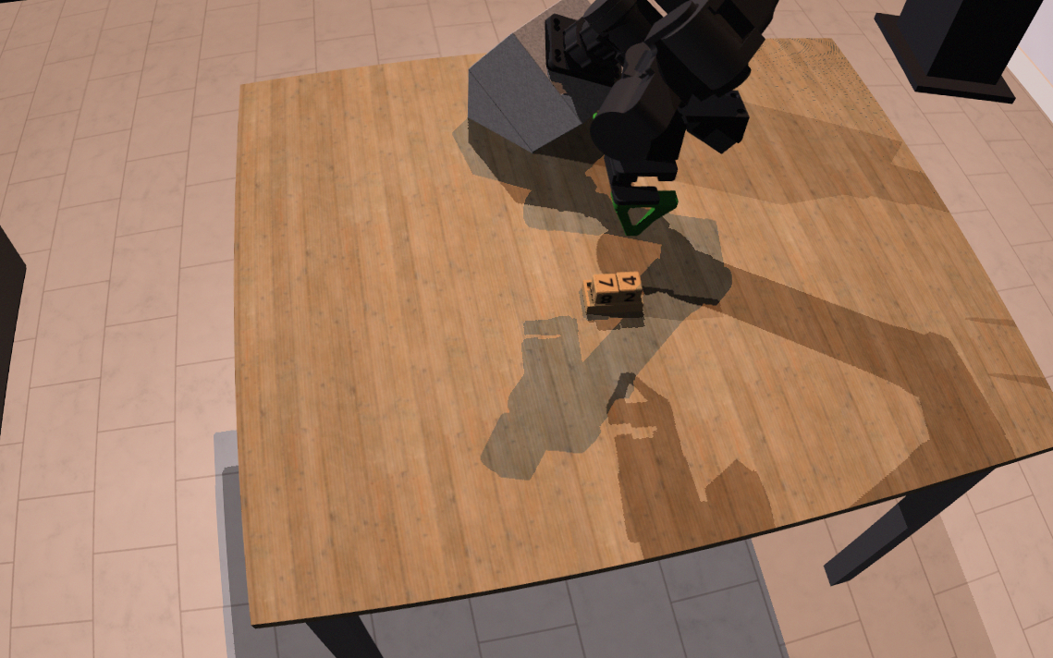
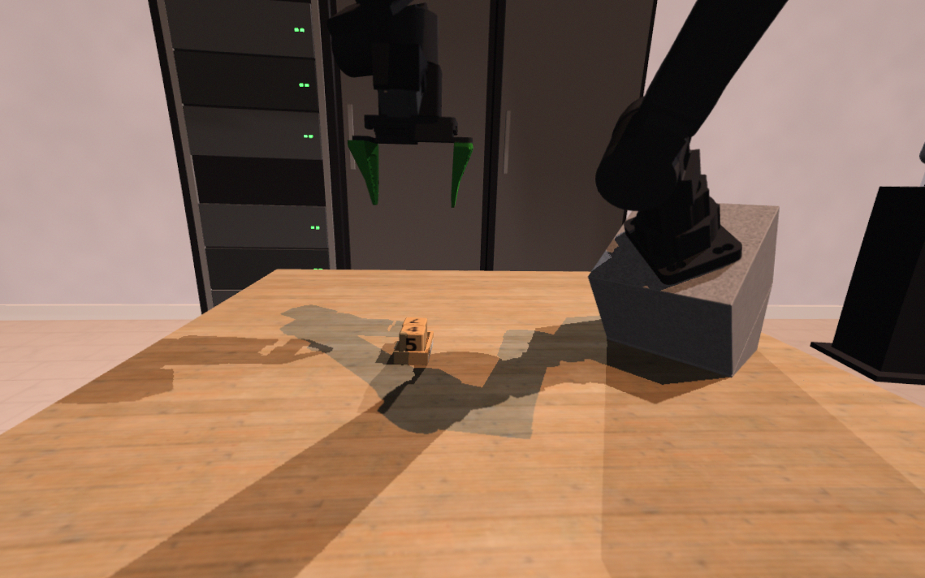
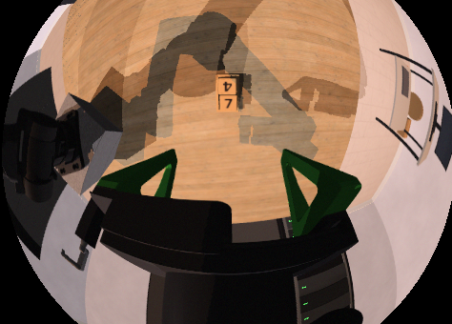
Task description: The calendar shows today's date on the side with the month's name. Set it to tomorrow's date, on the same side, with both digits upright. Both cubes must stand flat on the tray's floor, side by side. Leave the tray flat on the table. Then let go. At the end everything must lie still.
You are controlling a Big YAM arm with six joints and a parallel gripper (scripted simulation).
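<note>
Overhead, the pincer (image 2: 409,175) hangs wide and holding nothing, well above the two cubes (image 1: 618,282) side by side in their tray (image 2: 410,354) mid-counter (image 1: 399,326), seemingly at the approach step; next it must descend onto one cube.

Even bright light, sharp frames, no glare, several overlapping hard-edged arm shadows on the table (image 1: 399,343) spreading around the calendar (image 1: 614,295), calendar itself half shaded, wrist view fisheye, strongly bent at the rim, black corners
</note>
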